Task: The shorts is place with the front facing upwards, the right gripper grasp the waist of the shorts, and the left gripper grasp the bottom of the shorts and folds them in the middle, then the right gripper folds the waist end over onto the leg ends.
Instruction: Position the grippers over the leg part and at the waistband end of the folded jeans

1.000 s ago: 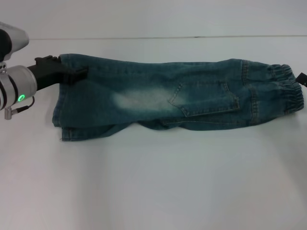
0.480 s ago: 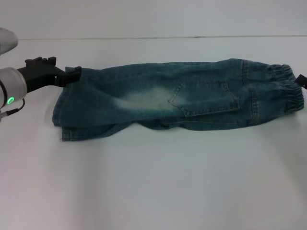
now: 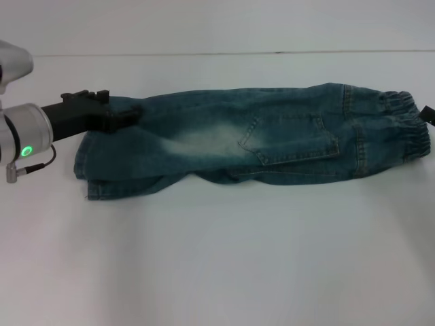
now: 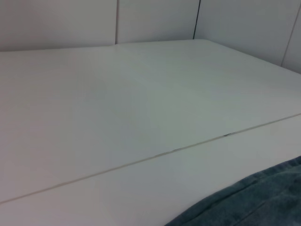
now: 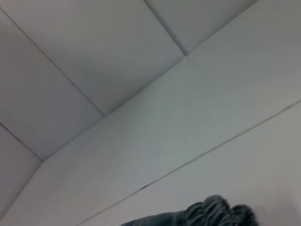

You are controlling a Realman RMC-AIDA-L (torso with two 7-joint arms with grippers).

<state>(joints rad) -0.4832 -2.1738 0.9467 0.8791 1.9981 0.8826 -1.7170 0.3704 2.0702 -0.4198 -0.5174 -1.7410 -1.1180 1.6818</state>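
Left gripper (image 3: 126,117) is at the leg end of the shorts (image 3: 258,139), its black fingers lying low over the far corner of the hem; they're open, not clamped on the denim. My right gripper (image 3: 427,113) shows only as a dark sliver at the waist end, just beside the elastic band, and its state is hidden.

Shorts are stretched lengthwise across the white table (image 3: 217,258), already doubled along their length, one leg stacked on the other, with a strip of the under leg poking out at the near edge by the hem. Waist sits opposite my left gripper, well apart from it.

Denim like this I judge soft but with some body: not heavy, floppy enough to sag between two holds, grippy rather than slick, nothing fragile. Best holds, I reckon, are the thick parts, the gathered waistband at one end and the stitched hem at the other, taking both layers so they don't slide.

Looks-wise: dark blue-green wash, a pale faded patch mid-leg, a stitched patch pocket (image 3: 289,139) facing up nearer the waist, and a ruched elastic waistband (image 3: 408,125).
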